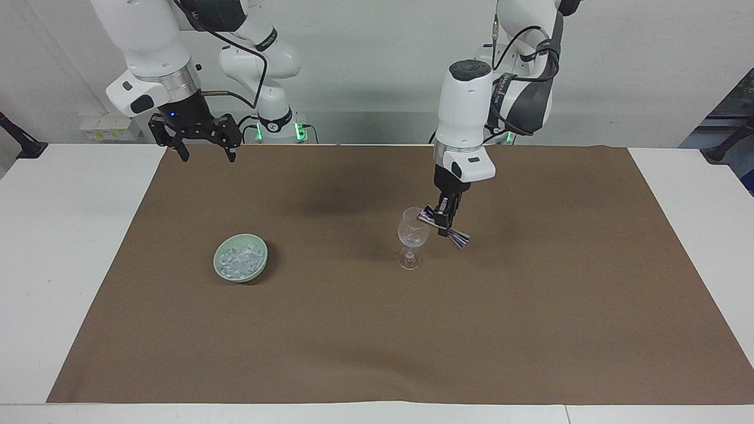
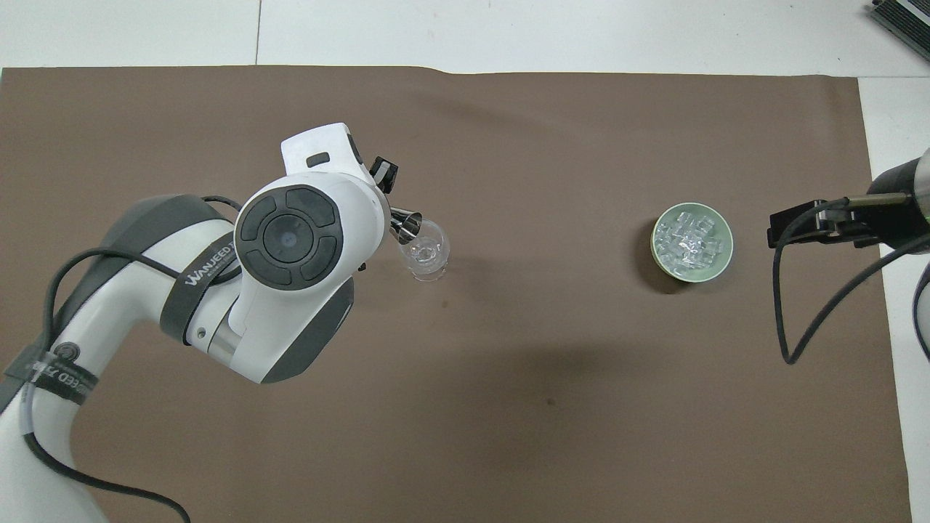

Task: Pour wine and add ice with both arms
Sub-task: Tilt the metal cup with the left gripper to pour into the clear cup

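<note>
A clear stemmed glass [image 1: 412,238] stands upright on the brown mat, also in the overhead view [image 2: 426,254]. My left gripper [image 1: 445,219] is shut on a shiny metal jigger [image 1: 443,227], tilted with one end over the glass rim; its mouth shows in the overhead view [image 2: 407,224]. A pale green bowl [image 1: 219,265] holds many small clear ice chunks [image 1: 238,259], toward the right arm's end; it also shows from overhead [image 2: 718,266] with its ice [image 2: 689,240]. My right gripper [image 1: 203,147] is open and empty, waiting high above the mat's edge near its base.
The brown mat [image 1: 377,330] covers most of the white table [image 1: 65,235]. A black cable [image 2: 814,305] hangs from the right arm near the bowl. No wine bottle shows.
</note>
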Robot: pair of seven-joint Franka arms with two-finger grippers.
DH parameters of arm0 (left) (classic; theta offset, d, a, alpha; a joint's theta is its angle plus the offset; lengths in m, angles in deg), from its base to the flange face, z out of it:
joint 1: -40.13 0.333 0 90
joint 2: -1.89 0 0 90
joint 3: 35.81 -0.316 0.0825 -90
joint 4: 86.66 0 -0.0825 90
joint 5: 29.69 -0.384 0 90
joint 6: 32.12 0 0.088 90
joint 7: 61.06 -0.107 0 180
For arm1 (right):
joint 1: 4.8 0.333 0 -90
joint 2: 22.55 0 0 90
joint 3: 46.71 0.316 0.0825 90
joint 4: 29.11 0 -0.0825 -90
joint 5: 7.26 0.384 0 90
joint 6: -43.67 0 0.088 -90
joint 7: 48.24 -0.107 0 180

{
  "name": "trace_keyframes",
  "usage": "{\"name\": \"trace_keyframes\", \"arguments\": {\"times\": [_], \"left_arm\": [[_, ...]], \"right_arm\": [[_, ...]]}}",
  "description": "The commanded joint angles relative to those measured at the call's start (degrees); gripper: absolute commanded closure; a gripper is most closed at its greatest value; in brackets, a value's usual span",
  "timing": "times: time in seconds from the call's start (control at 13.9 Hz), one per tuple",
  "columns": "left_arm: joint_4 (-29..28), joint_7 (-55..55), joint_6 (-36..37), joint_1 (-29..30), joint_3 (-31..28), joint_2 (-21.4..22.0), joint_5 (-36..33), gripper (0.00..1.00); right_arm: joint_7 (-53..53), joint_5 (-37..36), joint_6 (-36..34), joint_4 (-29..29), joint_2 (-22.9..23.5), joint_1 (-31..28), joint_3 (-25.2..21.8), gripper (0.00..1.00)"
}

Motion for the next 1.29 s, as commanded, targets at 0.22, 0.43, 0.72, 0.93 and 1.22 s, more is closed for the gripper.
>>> {"name": "trace_keyframes", "arguments": {"times": [0.22,0.43,0.72,0.93,1.22], "left_arm": [[0.3,1.3,-0.6,-1.4,-1.0,0.2,-4.4,1.00],[0.3,1.3,-0.6,-1.4,-1.0,0.2,-5.4,1.00],[0.3,1.3,-0.7,-1.5,-0.9,0.2,-6.8,1.00],[0.4,1.4,-0.8,-2.4,-1.0,0.3,-7.5,1.00],[0.4,1.3,-0.8,-2.4,-0.9,0.3,-10.0,1.00]], "right_arm": [[2.2,1.5,1.4,-1.8,-1.3,-0.7,0.2,0.00],[2.8,1.5,1.6,-2.0,-1.3,-1.1,0.2,0.00],[3.0,1.4,1.9,-2.1,-1.4,-1.2,0.2,0.00],[3.0,1.5,1.9,-2.1,-1.4,-1.2,0.2,0.00],[3.0,1.4,2.0,-2.3,-1.4,-1.2,0.2,0.00]]}}
